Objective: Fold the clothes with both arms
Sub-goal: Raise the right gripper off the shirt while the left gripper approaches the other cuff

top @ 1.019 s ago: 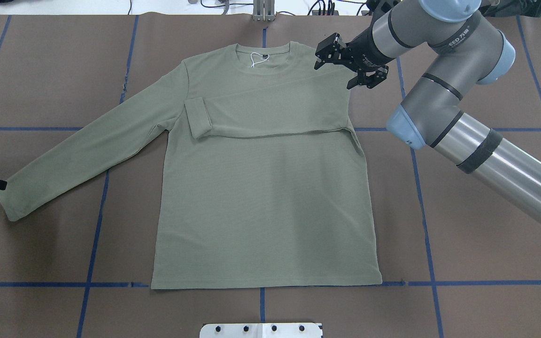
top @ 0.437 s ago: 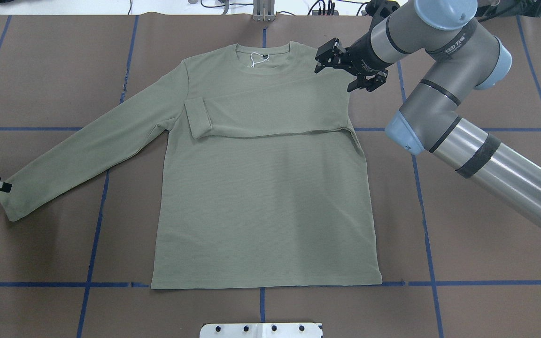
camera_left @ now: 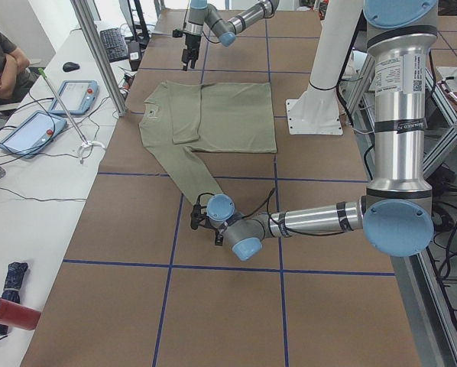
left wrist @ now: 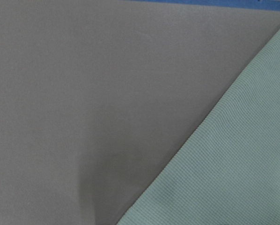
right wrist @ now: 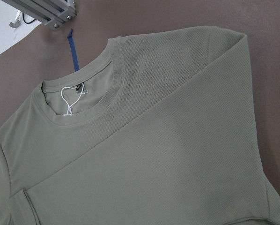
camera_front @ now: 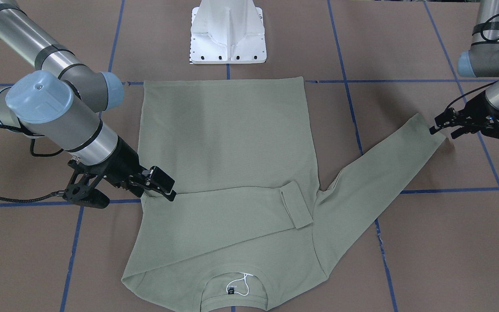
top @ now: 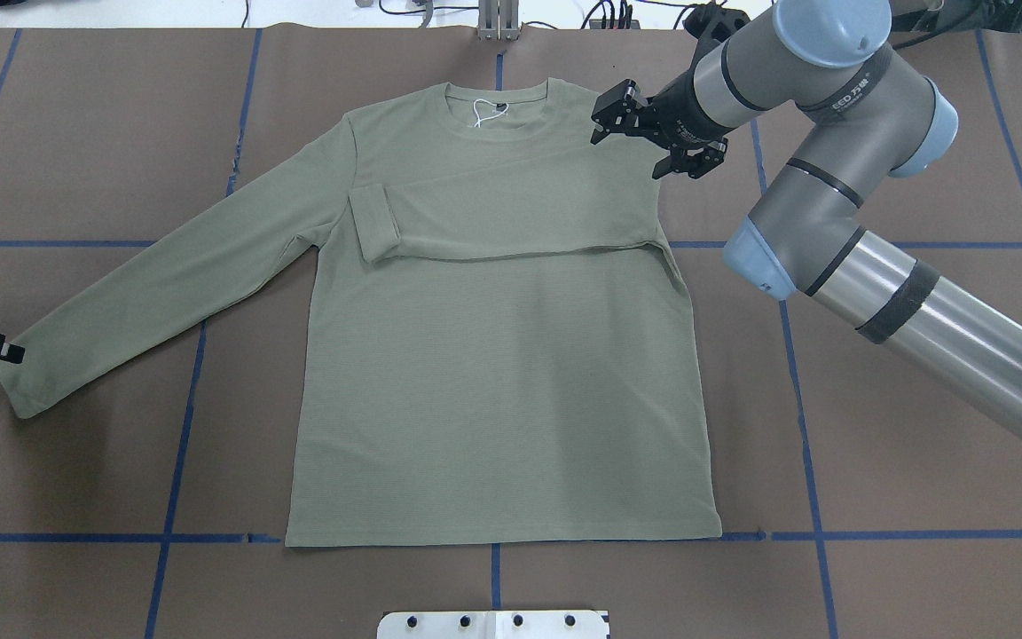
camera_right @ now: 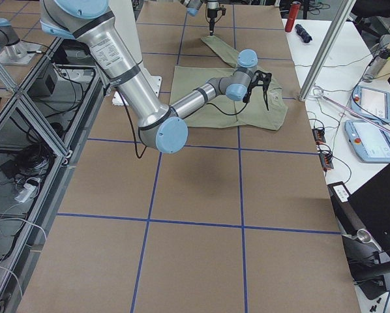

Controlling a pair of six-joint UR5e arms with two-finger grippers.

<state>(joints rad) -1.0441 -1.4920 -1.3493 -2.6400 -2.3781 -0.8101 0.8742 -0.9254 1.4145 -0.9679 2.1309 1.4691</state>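
**Front-facing view.** You see the shirt (camera_front: 228,143) lying flat on the tabletop (camera_front: 427,242). One sleeve is folded across the chest, and the other is stretched out toward the left claw (camera_front: 443,132). The right arm (camera_front: 59,112) slopes down with its wrist low. The right claw (camera_front: 134,195) has its jaws spread wide at the folded shoulder edge. One finger is over the fabric and the other over bare tabletop, and the claw holds nothing. The left arm (camera_front: 492,60) is bent sharply. Its claw sits at the outstretched cuff with the jaws parted, gripping nothing that you can make out.

**Overhead view.** The right claw (top: 628,153) hangs at the shoulder of the shirt (top: 493,373), beside the neck, wide open and empty. Only the tip of the left claw (top: 10,352) shows, at the cuff.

**Left-end view.** The near left arm (camera_left: 312,218) lies low along the tabletop, with its claw (camera_left: 198,216) at the end of the sleeve.

**Right-end view.** The near right arm (camera_right: 188,101) reaches across the shirt (camera_right: 214,104), with its claw (camera_right: 259,98) pointing down at the shoulder.

**Left wrist view.** Ribbed fabric of the shirt (left wrist: 233,154) fills the lower right corner, and the tabletop (left wrist: 84,93) fills the rest.

**Right wrist view.** The neckline, the neck label (right wrist: 79,91) with its white string, and the folded shoulder lie below the camera.
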